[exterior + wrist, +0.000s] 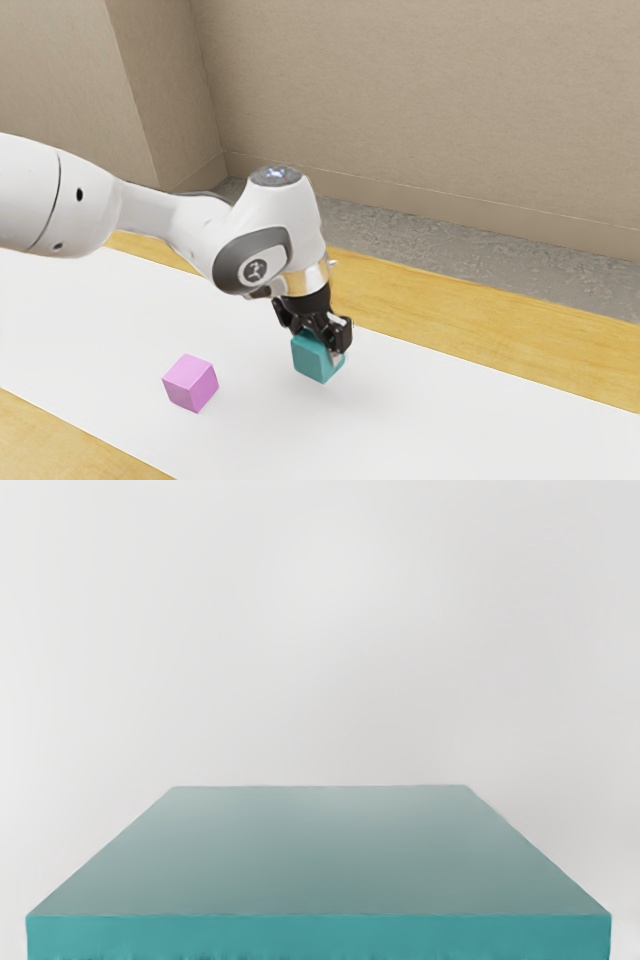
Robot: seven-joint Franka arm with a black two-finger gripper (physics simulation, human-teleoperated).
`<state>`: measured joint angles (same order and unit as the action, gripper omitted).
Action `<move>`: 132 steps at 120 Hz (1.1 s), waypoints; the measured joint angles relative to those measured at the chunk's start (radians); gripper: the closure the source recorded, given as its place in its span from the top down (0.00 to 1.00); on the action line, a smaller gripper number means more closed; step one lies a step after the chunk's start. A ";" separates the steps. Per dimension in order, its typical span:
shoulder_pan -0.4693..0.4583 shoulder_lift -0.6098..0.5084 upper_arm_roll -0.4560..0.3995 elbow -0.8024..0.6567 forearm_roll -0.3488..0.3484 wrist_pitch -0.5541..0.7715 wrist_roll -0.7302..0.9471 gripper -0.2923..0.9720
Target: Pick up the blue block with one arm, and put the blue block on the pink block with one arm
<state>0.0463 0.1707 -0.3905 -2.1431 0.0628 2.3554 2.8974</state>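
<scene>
Gripper: pinching the blue block near its top.
Blue block: likely light, rigid, smooth; hold opposite flat faces.
Pink block: apart, on the counter.

Blue block, teal-toned cube, tilted, pinched at its top btw the fingers of the gripper. Pink block, matte cube, lies flat, well apart twd exterior view's left.

Teal block and pink block look matt and smooth; table wood-grained.
</scene>
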 joint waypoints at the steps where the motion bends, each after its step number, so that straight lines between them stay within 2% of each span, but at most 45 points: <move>1: 0.000 -0.007 0.002 -0.006 0.000 0.000 0.000 0.55; 22: 0.008 -0.176 0.026 -0.157 -0.002 0.000 0.000 0.55; 31: -0.017 -0.240 0.067 -0.211 -0.002 0.001 0.000 0.55; 42: -0.004 -0.296 0.118 -0.245 0.000 0.003 0.000 0.55; 63: 0.011 -0.337 0.216 -0.276 0.009 0.003 0.000 0.55; 95: 0.008 -0.395 0.248 -0.375 0.082 0.028 0.000 0.54; 132: 0.007 -0.447 0.255 -0.451 0.095 0.062 0.000 0.55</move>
<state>0.0536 -0.2759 -0.1350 -2.5941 0.1581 2.4176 2.8974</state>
